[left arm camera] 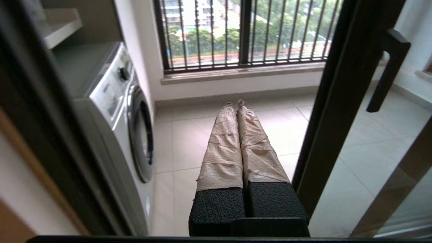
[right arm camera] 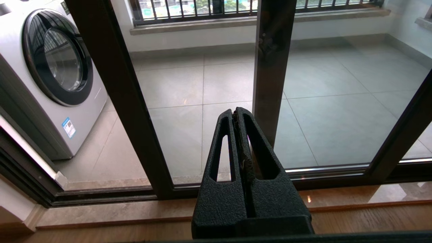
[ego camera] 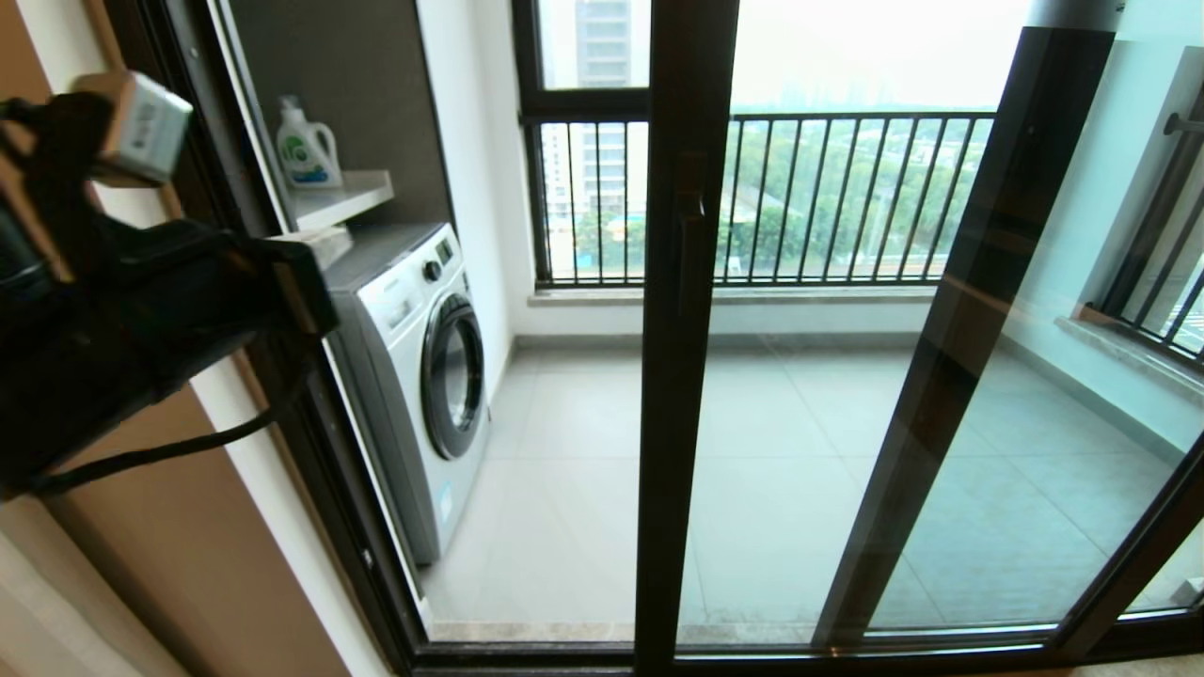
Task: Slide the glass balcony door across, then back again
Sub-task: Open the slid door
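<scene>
The glass balcony door [ego camera: 800,451] stands partly slid aside, its dark upright [ego camera: 679,395] near the middle of the head view with the lever handle [ego camera: 692,235] on it. An open gap lies between that upright and the left jamb [ego camera: 282,395]. My left arm [ego camera: 141,320] is raised at the left. My left gripper [left arm camera: 236,102], with tape-wrapped fingers, is shut on nothing and points into the gap, just beside the door's upright [left arm camera: 334,108] and below its handle [left arm camera: 388,67]. My right gripper [right arm camera: 236,113] is shut and empty, low before the door's glass [right arm camera: 189,128]; it is out of the head view.
A white washing machine [ego camera: 423,376] stands inside the balcony at the left, under a shelf with a detergent bottle [ego camera: 306,146]. A second dark-framed panel upright [ego camera: 969,329] is right of the door. The barred railing window [ego camera: 828,197] runs along the back. A floor track [right arm camera: 111,194] lies below.
</scene>
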Controlling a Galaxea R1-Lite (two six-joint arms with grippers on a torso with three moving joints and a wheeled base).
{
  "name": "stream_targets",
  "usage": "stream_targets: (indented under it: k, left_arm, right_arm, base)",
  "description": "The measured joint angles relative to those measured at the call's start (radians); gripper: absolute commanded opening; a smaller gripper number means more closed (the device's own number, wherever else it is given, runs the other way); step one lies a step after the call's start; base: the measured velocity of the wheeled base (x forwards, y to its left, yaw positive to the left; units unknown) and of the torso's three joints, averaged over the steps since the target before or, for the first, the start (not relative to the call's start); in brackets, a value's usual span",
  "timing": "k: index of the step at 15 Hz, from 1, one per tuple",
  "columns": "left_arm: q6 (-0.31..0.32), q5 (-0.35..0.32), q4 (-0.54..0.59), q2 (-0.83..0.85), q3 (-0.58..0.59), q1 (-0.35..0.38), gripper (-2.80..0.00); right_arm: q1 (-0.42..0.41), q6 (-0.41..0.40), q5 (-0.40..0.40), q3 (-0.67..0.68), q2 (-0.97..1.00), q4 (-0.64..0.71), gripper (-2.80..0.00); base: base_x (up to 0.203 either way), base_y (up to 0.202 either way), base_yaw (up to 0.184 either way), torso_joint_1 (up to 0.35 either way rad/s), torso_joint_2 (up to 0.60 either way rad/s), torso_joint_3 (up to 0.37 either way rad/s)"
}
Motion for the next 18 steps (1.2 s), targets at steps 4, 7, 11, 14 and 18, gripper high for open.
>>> stream_targets:
  k: [4, 7, 11, 14, 18]
  left_arm:
    - [0.0, 0.101, 0.164, -0.34, 0.14, 0.094, -2.8]
    - [0.004, 0.126, 0.336, -0.555, 0.171, 0.204, -2.8]
    - [0.066, 0.1, 0.44, -0.809, 0.243, 0.362, -2.8]
    - [0.117, -0.004, 0.513, -1.033, 0.353, 0.395, -2.8]
    - [0.155, -0.15, 0.627, -1.239, 0.612, 0.401, -2.8]
  right_arm:
    - [0.0, 0.0, 0.0, 0.0, 0.0, 0.0, -2.8]
    - [0.0, 0.0, 0.0, 0.0, 0.0, 0.0, -2.8]
    - [0.0, 0.0, 0.0, 0.0, 0.0, 0.0, -2.8]
    - [0.0, 0.0, 0.0, 0.0, 0.0, 0.0, -2.8]
    - [0.0, 0.0, 0.0, 0.0, 0.0, 0.0, -2.8]
  base:
    - [0.0, 0.0, 0.0, 0.0, 0.0, 0.0]
    - [0.0, 0.0, 0.0, 0.0, 0.0, 0.0]
    - [0.0, 0.0, 0.0, 0.0, 0.0, 0.0]
    - [0.0, 0.0, 0.0, 0.0, 0.0, 0.0]
    - [0.0, 0.0, 0.0, 0.0, 0.0, 0.0]
